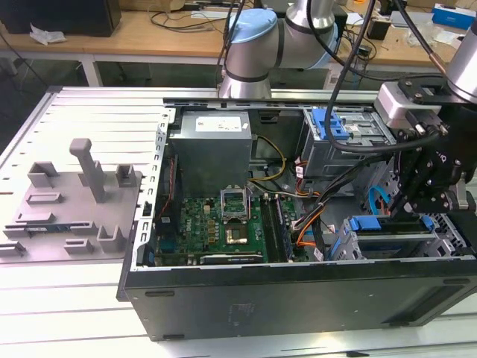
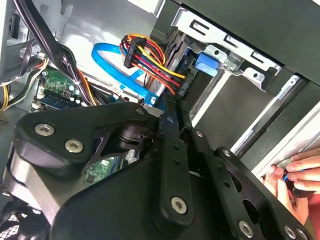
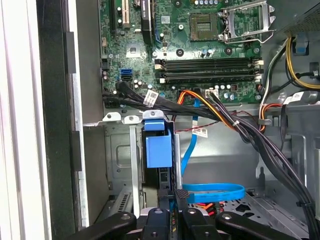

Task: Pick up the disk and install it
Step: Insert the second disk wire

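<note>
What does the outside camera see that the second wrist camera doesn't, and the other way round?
Extra in the exterior view: the grey plastic fixture on the exterior view's left and the silver power supply box inside the computer case. Extra in the second wrist view: a person's fingers. Shared: the green motherboard and the flat blue cable.

open computer case point(image 1: 298, 298) on slatted table point(image 1: 74, 328), green motherboard point(image 1: 216, 224) inside, claw point(image 1: 426, 195) above blue-railed disk point(image 1: 387, 227)

A wooden workbench point(image 1: 134, 33) strewn with cables stands behind the slatted table point(image 1: 82, 104).
</note>
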